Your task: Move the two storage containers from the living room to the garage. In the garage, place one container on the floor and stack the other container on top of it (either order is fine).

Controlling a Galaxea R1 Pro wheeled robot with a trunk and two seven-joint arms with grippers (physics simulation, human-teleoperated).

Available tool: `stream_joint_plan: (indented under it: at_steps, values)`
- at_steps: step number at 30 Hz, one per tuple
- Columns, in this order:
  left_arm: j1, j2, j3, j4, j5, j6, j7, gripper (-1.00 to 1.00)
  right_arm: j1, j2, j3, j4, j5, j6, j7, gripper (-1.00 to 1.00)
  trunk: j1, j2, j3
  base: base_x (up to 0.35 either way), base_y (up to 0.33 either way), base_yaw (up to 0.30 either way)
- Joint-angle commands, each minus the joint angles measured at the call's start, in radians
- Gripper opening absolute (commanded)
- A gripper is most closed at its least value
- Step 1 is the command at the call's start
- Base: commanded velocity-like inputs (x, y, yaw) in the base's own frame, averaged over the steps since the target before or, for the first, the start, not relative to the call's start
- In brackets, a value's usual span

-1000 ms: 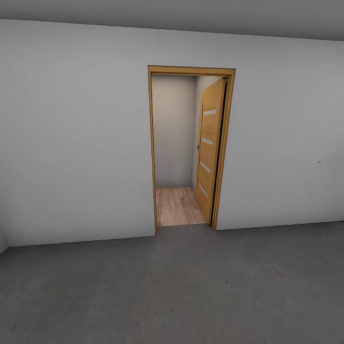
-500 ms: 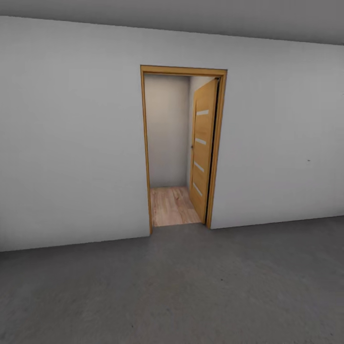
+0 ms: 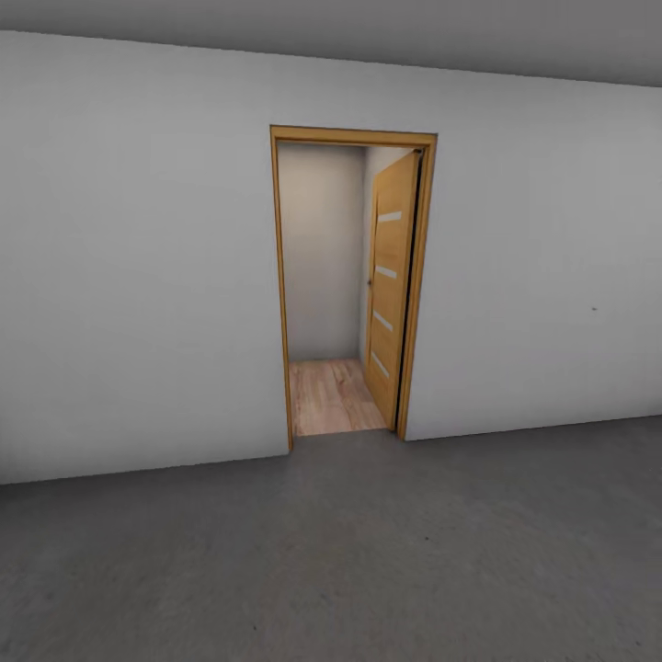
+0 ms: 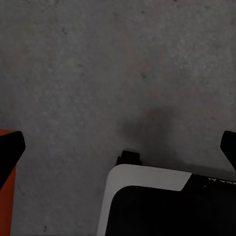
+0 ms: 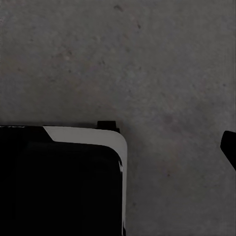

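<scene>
- The head camera is facing a white wall (image 3: 138,276) of the garage, with an open doorway (image 3: 352,136) framed in honey-coloured wood as the landmark.
- Inside the doorway, a wooden door (image 3: 393,285) carrying 4 pale stripes is standing swung inward against the far side of the frame, and light wood planks (image 3: 331,397) are showing beyond the threshold.
- The floor (image 3: 368,552) in front of the doorway is lying dark grey and mottled, running up to the wall's base.
- In the left wrist view, a red-orange sliver, 1 storage container (image 4: 6,196), is showing on the concrete at the picture's edge, mostly cut off and partly covered by a dark fingertip (image 4: 10,147).
- The left gripper (image 4: 118,147) is holding its 2 dark fingertips wide apart, nothing between them.
- Pale lettering on the robot base (image 4: 147,201) is sitting beside the far fingertip, too small and cropped to read.
- In the right wrist view, only 1 dark fingertip (image 5: 229,147) of the right gripper is poking in at the edge; whether that claw is apart or together cannot be told.
- A black, white-trimmed corner of the base (image 5: 64,182) is covering part of the concrete there.
</scene>
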Motion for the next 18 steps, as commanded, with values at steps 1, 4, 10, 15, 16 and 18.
stream_joint_plan:
  at_steps: [1,4,10,15,16,18]
  values:
    - [-0.001,0.000,-0.009,0.000,0.005,-0.003,0.003,1.00,-0.001,0.000,0.009,0.003,-0.007,-0.006,-0.002,1.00,0.000,-0.001,-0.002,0.000,0.000,0.000]
    - [-0.001,-0.005,-0.009,0.000,0.004,-0.004,0.003,1.00,-0.001,-0.001,0.008,0.003,-0.007,-0.006,-0.002,1.00,0.000,-0.001,-0.002,0.000,0.000,0.000]
    - [0.000,-0.036,-0.009,0.002,0.008,-0.002,0.003,1.00,-0.001,0.000,0.009,0.003,-0.006,-0.004,-0.002,1.00,0.000,-0.001,-0.002,0.000,0.000,0.000]
    - [0.000,-0.043,-0.009,0.002,0.006,0.008,0.004,1.00,-0.001,0.000,0.009,0.003,-0.007,-0.005,-0.003,1.00,0.000,-0.001,-0.002,0.037,0.000,0.000]
    - [0.000,-0.043,-0.009,0.002,0.006,0.008,0.004,1.00,-0.001,-0.001,0.009,0.003,-0.007,-0.005,-0.003,1.00,0.000,-0.001,-0.002,0.147,0.000,0.000]
    - [-0.001,-0.043,-0.010,0.002,0.005,0.010,0.007,1.00,-0.001,-0.001,0.009,0.003,-0.007,-0.007,-0.003,1.00,0.000,-0.001,-0.002,0.241,0.000,0.000]
